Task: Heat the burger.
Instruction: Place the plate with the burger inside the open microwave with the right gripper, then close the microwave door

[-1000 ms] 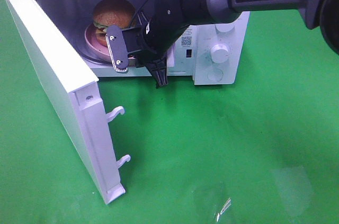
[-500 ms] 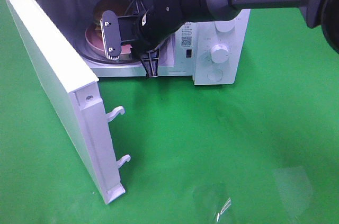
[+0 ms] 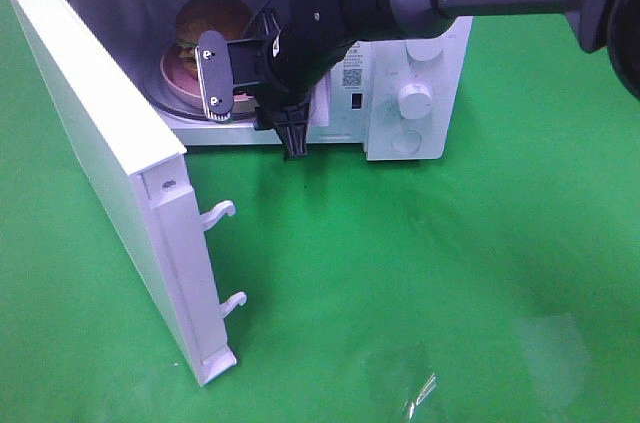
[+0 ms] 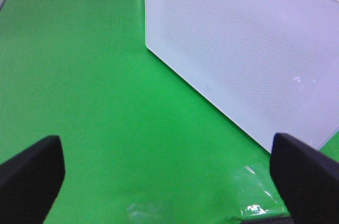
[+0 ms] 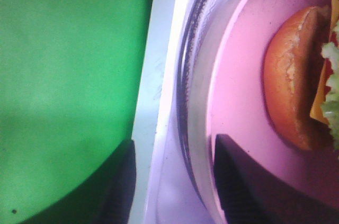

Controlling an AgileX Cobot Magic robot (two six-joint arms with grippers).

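The burger [image 3: 212, 19] [image 5: 296, 91] sits on the pink plate [image 3: 172, 76] [image 5: 238, 91] inside the open microwave [image 3: 400, 133], on its glass turntable [image 5: 196, 102]. My right gripper [image 3: 216, 85] [image 5: 175, 187] is at the oven's mouth, open. Between its dark fingers [image 5: 119, 192] lie the plate's rim and the turntable's edge. I cannot tell whether a finger touches the plate. Over the green table beside the door's outer face [image 4: 243, 60], my left gripper [image 4: 169, 181] is wide open and holds nothing. It does not show in the exterior view.
The microwave door [image 3: 110, 143] stands swung out to the left, its two latch hooks [image 3: 220, 213] pointing at the table's middle. The control panel with knobs [image 3: 415, 98] is right of the oven's mouth. Green table [image 3: 420, 273] lies in front.
The right gripper's jaws have gone from shut to apart. It pushed up and into the oven's mouth, then drew back slightly. The plate and burger stay inside.
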